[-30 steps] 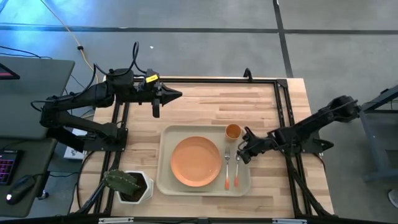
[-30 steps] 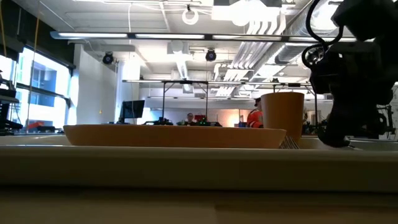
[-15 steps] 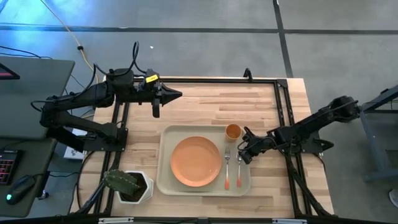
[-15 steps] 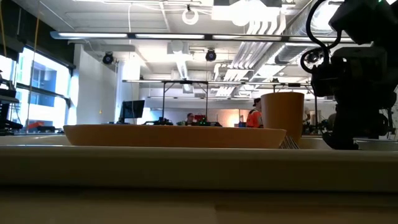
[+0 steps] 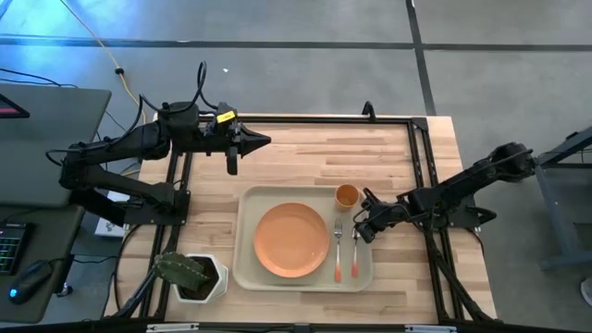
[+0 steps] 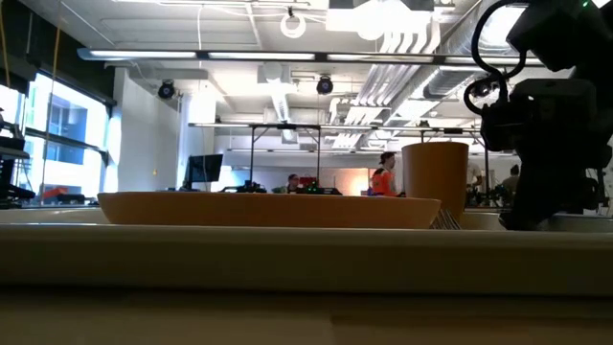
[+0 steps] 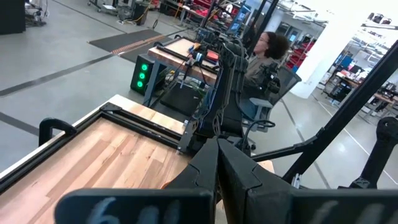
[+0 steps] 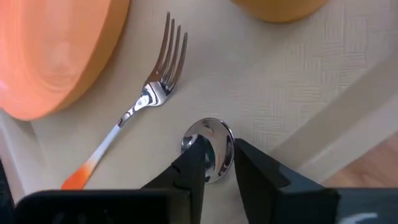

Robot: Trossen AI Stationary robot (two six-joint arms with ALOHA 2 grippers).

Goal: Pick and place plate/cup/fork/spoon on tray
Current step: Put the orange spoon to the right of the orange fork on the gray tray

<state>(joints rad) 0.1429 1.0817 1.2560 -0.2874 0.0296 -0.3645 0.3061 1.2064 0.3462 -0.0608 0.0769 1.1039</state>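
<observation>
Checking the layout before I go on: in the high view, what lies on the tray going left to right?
plate → fork → spoon, all on the tray. The cup sits above the cutlery, so its place overlaps theirs.

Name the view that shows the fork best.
The right wrist view: the fork lies unobstructed on the tray, tines distinct. The high view shows it tiny. The low view shows only tine tips; the left wrist view, nothing.

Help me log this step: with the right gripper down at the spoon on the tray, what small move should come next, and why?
Probably lift the right gripper straight up and clear. The spoon already lies on the tray beside the fork, and the fingers stand slightly parted around its bowl, so it seems released. The left gripper waits shut over the table's far side.
</observation>
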